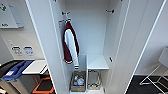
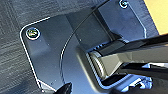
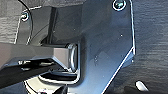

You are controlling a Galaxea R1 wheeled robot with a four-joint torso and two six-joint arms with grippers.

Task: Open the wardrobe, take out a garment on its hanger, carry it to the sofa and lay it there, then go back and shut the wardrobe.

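From the head camera I am looking into the wardrobe (image 1: 90,32), which stands tall and narrow with its long axis upright and both doors swung wide towards me: the left door (image 1: 43,42) leans out on one side, the right door (image 1: 135,42) on the other. Inside I count two black hooks, one on the left inner wall (image 1: 65,13) and one on the right inner wall (image 1: 110,11). One piece of clothing hangs in there, a maroon jacket with white sleeves (image 1: 70,45), dangling straight down on the left side from a white hanger (image 1: 67,21). I cannot find the black top in these pictures. Low in the wardrobe there is a white shelf (image 1: 98,62) on the right. Two containers sit side by side on the floor of the wardrobe: a basket (image 1: 78,82) holding a jumble of small items, some blue, and, beneath the shelf, a wire basket (image 1: 94,80) whose contents I cannot make out. Left of the wardrobe I see a white table (image 1: 33,67), and right of it a white chair (image 1: 160,72) on dark carpet. My wrist cameras show the robot's dark plates above grey carpet; I cannot tell how either claw stands.
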